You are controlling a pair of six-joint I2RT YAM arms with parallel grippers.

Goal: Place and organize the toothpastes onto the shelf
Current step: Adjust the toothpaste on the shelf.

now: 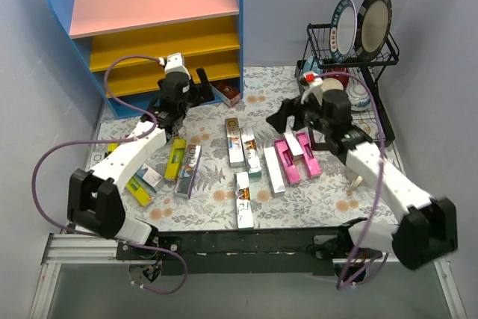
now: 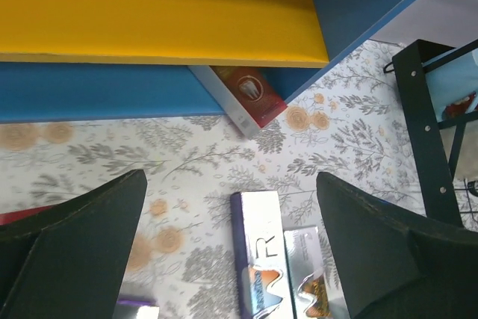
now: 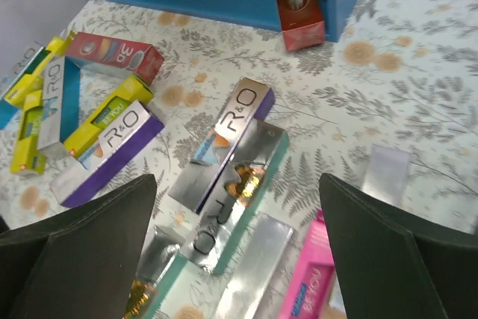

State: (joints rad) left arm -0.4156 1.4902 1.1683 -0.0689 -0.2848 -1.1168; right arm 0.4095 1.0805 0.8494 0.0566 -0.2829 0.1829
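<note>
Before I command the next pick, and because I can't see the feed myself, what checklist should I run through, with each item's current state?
1. Left pincer open and empty: ok.
2. Right pincer open and empty: ok.
3. Shelf boards holding boxes: not ok, only one visible there.
4. Dark red box shelved: partly, it lies in the shelf's bottom compartment with its front end jutting out.
5. Silver box below the right pincer free of neighbours: not ok, it touches the teal-edged box.
</note>
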